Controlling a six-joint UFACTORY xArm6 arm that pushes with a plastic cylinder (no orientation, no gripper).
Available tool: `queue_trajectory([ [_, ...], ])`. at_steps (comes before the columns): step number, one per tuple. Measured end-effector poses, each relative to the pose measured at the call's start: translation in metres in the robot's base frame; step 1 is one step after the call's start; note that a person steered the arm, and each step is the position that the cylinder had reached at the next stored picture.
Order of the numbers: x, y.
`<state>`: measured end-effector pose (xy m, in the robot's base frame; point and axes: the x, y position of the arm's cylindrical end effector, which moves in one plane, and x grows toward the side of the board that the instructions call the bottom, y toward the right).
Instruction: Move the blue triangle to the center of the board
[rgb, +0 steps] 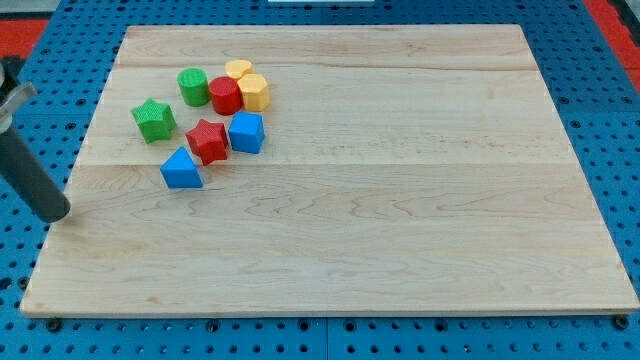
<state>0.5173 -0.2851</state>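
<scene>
The blue triangle lies on the wooden board in its upper left part, close to the red star just above and to its right. My rod comes in from the view's left edge, and my tip rests at the board's left edge, well to the left of and slightly below the blue triangle. A blue cube-like block sits to the right of the red star.
A cluster lies above the triangle: a green star, a green cylinder, a red cylinder, a yellow block and another yellow block behind it. Blue pegboard surrounds the board.
</scene>
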Motion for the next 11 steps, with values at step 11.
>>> queue_trajectory([
  [11, -0.094, 0.401],
])
